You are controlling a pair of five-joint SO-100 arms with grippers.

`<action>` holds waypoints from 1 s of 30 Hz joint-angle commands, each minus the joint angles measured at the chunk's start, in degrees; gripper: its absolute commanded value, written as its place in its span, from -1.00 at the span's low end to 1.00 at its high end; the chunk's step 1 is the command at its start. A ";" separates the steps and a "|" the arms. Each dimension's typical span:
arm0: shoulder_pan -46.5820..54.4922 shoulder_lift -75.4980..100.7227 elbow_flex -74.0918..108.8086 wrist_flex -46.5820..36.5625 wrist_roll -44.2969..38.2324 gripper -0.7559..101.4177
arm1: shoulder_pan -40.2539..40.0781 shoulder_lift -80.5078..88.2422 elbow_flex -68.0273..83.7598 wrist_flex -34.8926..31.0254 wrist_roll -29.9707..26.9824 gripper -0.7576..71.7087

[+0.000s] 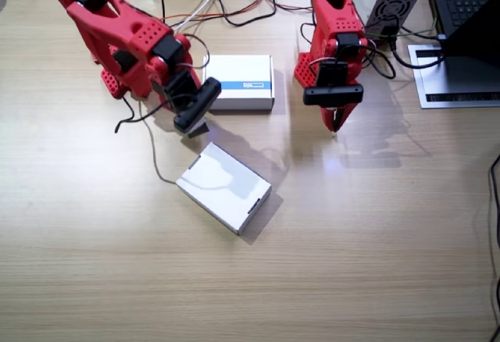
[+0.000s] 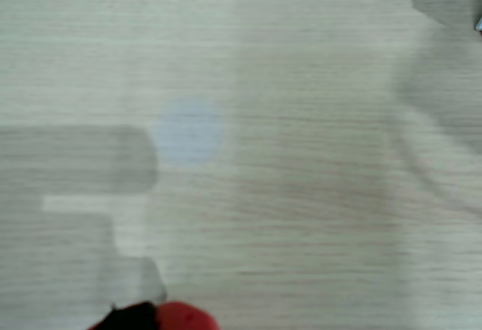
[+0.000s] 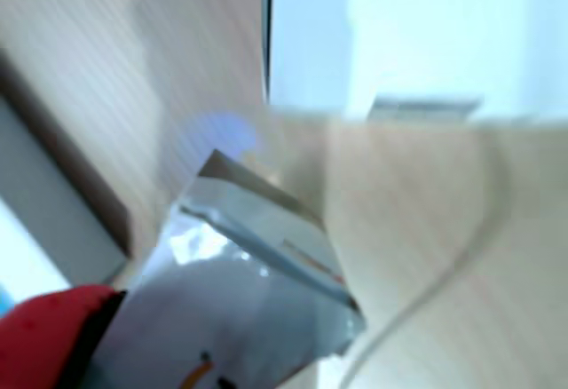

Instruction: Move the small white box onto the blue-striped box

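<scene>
A pale wooden table (image 1: pixel 94 264) carried the scene. The small white box (image 3: pixel 240 300) was held clamped in the right gripper (image 1: pixel 197 126), just beside the blue-striped box (image 1: pixel 241 82), apparently for transfer. The left gripper (image 1: pixel 337 119) hung idle, seemingly closed.

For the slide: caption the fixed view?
Right gripper between striped box and plain white box; left gripper over bare table.

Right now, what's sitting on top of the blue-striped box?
Nothing shows on the blue-striped box: its top is bare, and the right gripper sits beside its near corner. A small white box appears at the jaws in a blurred wrist view, off the striped box.
</scene>
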 commanded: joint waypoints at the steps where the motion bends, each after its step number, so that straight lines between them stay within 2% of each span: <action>1: 1.14 1.32 -0.88 0.44 -0.44 -0.99 | 3.16 3.78 -10.55 2.55 -1.85 -0.55; 5: 0.88 1.32 -0.88 0.70 -0.18 -0.99 | 4.83 0.79 -14.94 -2.90 -5.01 -0.59; 10: 0.62 1.32 -0.88 0.79 -0.18 -0.99 | 9.05 -16.96 -29.09 -4.39 -6.94 -0.58; 12: 0.62 1.32 -0.88 0.79 0.00 -0.99 | 10.99 -26.02 -37.71 -3.69 -7.56 -0.57; 15: 0.62 1.32 -0.88 0.79 0.18 -0.99 | 12.66 -41.57 -54.58 2.46 -8.44 -0.55; 16: 0.62 1.32 -0.88 0.79 0.18 -0.99 | 12.92 -44.21 -56.87 2.55 -8.53 -0.54; 21: 0.88 1.32 -0.88 0.79 0.70 -0.99 | 12.22 -46.32 -57.39 2.90 -8.17 -0.48; 24: 1.93 1.32 -0.88 0.88 1.14 -0.99 | 12.66 -45.35 -57.66 2.99 -4.83 -0.18; 26: 2.46 1.32 -1.05 0.18 1.41 -0.99 | 13.18 -43.77 -56.78 2.99 -3.60 -0.12; 30: 4.92 1.14 -9.93 0.18 -7.82 -0.99 | 14.59 -35.07 -51.68 2.99 -2.02 -0.06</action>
